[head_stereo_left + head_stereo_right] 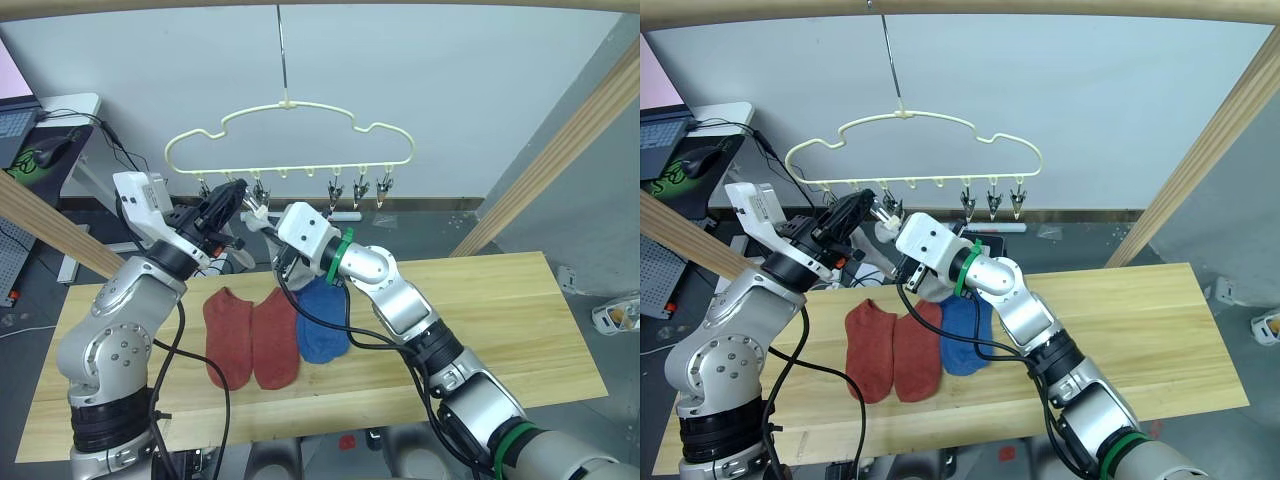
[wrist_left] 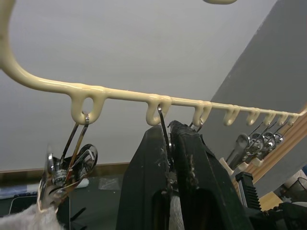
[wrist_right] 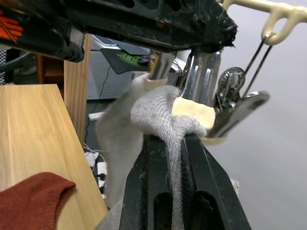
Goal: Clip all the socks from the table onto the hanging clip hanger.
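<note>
The pale-yellow clip hanger (image 1: 290,130) hangs by its hook above the table (image 1: 500,320). My left gripper (image 1: 232,200) is raised to the hanger's left clips and is shut on one metal clip (image 2: 163,120), pinching it. My right gripper (image 3: 165,139) sits just beside it, shut on a light grey sock (image 3: 158,112) whose edge lies against the clip's jaws. The neighbouring clip (image 2: 62,175) grips another grey fabric piece (image 2: 21,218). Two rust-red socks (image 1: 228,335) (image 1: 276,338) and a blue sock (image 1: 322,322) lie flat on the table below my arms.
Three free clips (image 1: 358,188) hang at the hanger's right end. A slanted wooden pole (image 1: 40,225) runs on the left and another (image 1: 570,140) on the right. A small white desk with a laptop (image 1: 60,110) stands at the back left.
</note>
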Tool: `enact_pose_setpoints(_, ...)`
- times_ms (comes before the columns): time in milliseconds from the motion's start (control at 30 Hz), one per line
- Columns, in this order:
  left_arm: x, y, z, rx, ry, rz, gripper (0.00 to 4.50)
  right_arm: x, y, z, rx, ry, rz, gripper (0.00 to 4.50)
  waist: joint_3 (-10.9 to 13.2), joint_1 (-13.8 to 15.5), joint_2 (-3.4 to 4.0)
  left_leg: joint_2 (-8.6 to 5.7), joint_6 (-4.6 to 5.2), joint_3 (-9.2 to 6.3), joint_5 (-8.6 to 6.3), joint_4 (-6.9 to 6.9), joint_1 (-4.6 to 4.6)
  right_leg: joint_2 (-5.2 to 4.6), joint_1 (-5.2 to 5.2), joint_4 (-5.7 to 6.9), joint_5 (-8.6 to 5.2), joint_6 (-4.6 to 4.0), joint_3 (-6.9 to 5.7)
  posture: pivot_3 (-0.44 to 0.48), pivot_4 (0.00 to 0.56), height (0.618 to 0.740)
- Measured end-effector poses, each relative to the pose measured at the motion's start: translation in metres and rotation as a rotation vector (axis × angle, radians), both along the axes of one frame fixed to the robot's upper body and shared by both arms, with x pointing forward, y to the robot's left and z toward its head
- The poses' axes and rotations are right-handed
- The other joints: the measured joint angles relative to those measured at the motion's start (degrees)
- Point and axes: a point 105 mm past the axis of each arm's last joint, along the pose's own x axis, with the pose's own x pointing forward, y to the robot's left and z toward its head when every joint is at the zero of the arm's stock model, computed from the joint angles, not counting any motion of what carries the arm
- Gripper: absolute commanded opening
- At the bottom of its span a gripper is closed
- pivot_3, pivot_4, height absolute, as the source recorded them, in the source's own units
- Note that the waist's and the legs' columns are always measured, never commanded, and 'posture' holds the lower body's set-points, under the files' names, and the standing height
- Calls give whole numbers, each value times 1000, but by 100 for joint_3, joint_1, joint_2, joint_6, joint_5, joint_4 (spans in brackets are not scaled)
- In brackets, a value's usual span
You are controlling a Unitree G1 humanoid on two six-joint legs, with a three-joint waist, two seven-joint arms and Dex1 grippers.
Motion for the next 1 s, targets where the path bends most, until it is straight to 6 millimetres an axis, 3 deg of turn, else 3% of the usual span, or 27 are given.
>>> enact_pose_setpoints(133,-1,2,-2,1,6,9,0,0,3,-2,-1,10,4,12,0,3,0,0,0,-1,0,0,0,0,0,0,0,0,0,-40,269,740)
enact_pose_setpoints(167,-2,3,-2,1,5,11,642,0,3,-2,-1,10,5,0,0,3,0,0,0,-1,0,0,0,0,0,0,0,0,0,-40,269,740)
enact_pose_setpoints(433,-5,4,-7,0,20,7,2977,-2,10,8,18,-5,22,0,0,5,0,1,0,-2,0,-1,0,0,-2,1,0,-1,0,-37,269,740)
enact_pose_setpoints(667,-9,5,-7,44,16,3,3001,-3,12,1,1,49,41,2191,0,10,0,0,0,-1,0,-2,-1,-1,-2,0,0,-1,0,-33,268,740)
enact_pose_setpoints(1000,-9,9,-13,98,17,45,3001,-5,2,-19,-59,123,32,2191,0,14,0,0,0,-1,0,-4,-2,-2,-3,-2,0,-1,2,-33,266,740)
